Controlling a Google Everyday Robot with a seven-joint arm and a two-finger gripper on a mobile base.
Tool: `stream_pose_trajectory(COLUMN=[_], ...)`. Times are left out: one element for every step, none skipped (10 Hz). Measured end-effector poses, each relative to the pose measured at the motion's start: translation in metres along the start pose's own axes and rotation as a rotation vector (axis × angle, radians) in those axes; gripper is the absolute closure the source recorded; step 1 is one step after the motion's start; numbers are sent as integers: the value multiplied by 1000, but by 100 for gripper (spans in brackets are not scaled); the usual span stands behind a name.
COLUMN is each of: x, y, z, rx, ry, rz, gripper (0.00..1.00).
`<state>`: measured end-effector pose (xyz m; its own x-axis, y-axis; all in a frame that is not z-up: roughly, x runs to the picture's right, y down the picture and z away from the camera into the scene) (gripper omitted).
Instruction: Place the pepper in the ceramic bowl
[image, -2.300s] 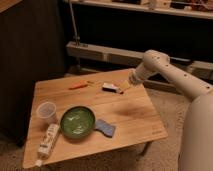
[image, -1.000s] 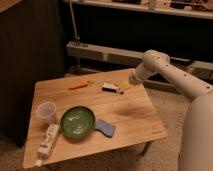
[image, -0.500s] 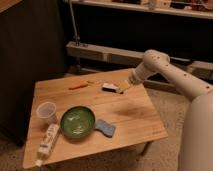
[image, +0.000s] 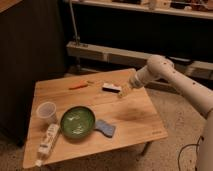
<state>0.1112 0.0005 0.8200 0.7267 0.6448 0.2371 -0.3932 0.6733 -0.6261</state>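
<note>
The pepper (image: 79, 85) is slim and orange-red and lies on the far side of the wooden table (image: 135, 117), left of the middle. The green ceramic bowl (image: 77, 121) sits near the front left of the table, with nothing visible in it. My gripper (image: 121, 92) hangs over the far right part of the table, just right of a flat black-and-white object (image: 110, 88). It is well to the right of the pepper and up and right of the bowl. It holds nothing that I can see.
A clear plastic cup (image: 47, 112) stands left of the bowl. A white bottle (image: 48, 141) lies at the front left corner. A blue sponge (image: 105, 128) lies right of the bowl. Dark shelving (image: 125, 55) runs behind the table.
</note>
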Motion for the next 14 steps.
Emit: stream_pose_trajectory(x=[-3,-2,-1,-3,-6,-14,-31,-48,-70,-91,-115,-129,-149,-161], y=[2,1,1,2,2,0,-1,-3,-5,-9,-13,-14,-18,-18], z=[1,0,-1,1,1,-1,3,11,21,33,46,56,69,80], rx=[-2,0,1,1,13,40,63,69,65,52,37,25,6,-7], ry=[-3,-3,-2,1,-7,-24,-53,-86,-120,-146,-164,-170,-175,-174], rz=[-23,-23,-22,-31,-54,-107,-174,-228,-281,-330,-377,-407,-449,-478], gripper=[20,20,20,20,20,20,20,20,20,20,20,20,20,20])
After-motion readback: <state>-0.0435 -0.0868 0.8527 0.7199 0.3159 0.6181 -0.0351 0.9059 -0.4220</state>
